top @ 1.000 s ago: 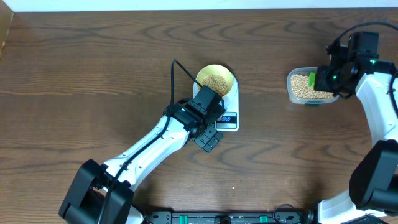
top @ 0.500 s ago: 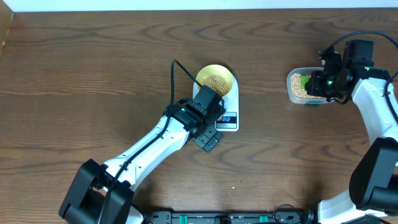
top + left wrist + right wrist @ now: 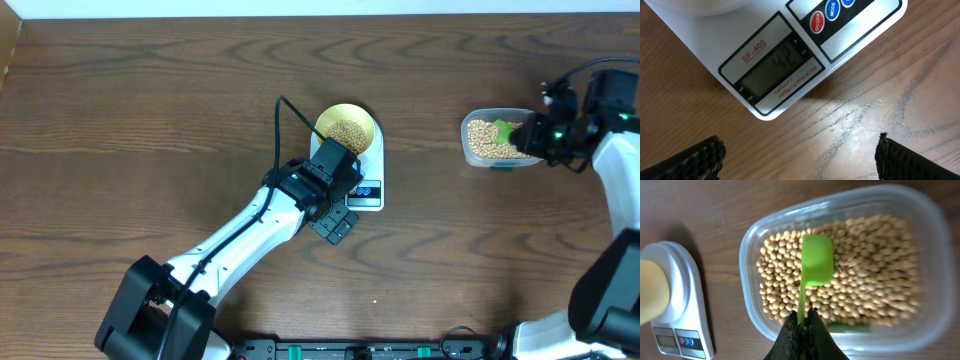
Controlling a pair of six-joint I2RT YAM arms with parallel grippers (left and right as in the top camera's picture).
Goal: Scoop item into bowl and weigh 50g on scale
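My right tool pinches a green scoop over beans in the tub (left tool gapes beside the scale).

You have a dark brown wood-grain table — evenly lit, faint glare — with a white strip along its far edge.

Beans in pale-yellow bowl atop white scale.
Upright, partly filled, seated on the round platform; readout showing 42.
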